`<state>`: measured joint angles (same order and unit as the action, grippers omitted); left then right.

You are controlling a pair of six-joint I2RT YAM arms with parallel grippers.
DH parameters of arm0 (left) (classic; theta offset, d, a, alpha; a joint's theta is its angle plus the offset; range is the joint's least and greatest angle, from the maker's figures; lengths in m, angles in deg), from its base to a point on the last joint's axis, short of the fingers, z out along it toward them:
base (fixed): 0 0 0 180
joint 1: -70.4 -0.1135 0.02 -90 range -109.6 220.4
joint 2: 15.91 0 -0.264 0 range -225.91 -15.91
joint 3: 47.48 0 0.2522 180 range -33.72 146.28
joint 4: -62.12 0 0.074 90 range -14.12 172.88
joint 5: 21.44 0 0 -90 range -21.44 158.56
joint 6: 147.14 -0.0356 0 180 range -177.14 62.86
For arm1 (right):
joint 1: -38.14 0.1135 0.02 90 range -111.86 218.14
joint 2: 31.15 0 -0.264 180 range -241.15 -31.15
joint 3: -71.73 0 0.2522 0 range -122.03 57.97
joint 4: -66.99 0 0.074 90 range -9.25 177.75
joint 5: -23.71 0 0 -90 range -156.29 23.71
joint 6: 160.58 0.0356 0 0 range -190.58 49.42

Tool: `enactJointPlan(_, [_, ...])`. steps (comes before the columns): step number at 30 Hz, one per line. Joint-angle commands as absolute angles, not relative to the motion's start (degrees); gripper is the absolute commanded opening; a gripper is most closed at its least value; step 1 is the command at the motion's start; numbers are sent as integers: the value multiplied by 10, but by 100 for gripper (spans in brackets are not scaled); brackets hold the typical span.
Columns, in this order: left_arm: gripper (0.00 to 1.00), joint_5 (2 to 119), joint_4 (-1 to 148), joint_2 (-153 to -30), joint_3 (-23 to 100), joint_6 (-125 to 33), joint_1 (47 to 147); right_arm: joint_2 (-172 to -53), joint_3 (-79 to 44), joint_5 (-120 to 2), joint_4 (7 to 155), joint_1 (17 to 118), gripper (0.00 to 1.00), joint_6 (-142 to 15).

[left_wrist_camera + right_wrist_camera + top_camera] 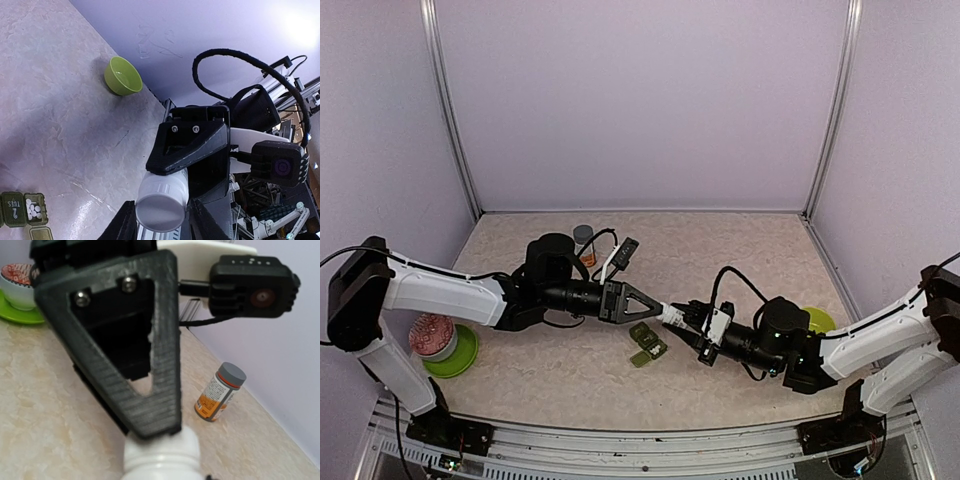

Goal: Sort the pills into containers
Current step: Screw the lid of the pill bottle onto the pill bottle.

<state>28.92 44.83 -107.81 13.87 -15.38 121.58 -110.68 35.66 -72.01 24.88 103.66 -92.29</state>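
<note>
A white pill bottle [673,313] hangs above the table between my two grippers. My left gripper [662,309] is closing on one end; in the left wrist view the bottle's flat round end [161,206] sits between my fingers. My right gripper [688,319] is shut on the other end. In the right wrist view the bottle [161,457] fills the bottom edge, and my own fingers are hidden there. The olive-green pill box [647,343] lies on the table just below the bottle. One of its compartments is open and holds white pills [32,209].
An orange-labelled bottle with a grey cap [584,240] stands at the back left and also shows in the right wrist view [220,392]. A lime-green bowl [818,320] sits by the right arm. A white bowl [433,337] on a green plate [460,355] sits at the left.
</note>
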Motion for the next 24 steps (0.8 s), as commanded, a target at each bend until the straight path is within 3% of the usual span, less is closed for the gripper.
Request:
enactJointPlan(1, [35,270,429,-1086,157,-159,1223,-1116,352,-725,236,1044,0,-922])
enactJointPlan(9, [13,258,406,-1089,152,-165,1224,-1112,350,-722,232,1044,0,-897])
enactJointPlan(24, [1,209,352,-1062,139,-244,1250,-1061,341,-646,225,1044,0,-695])
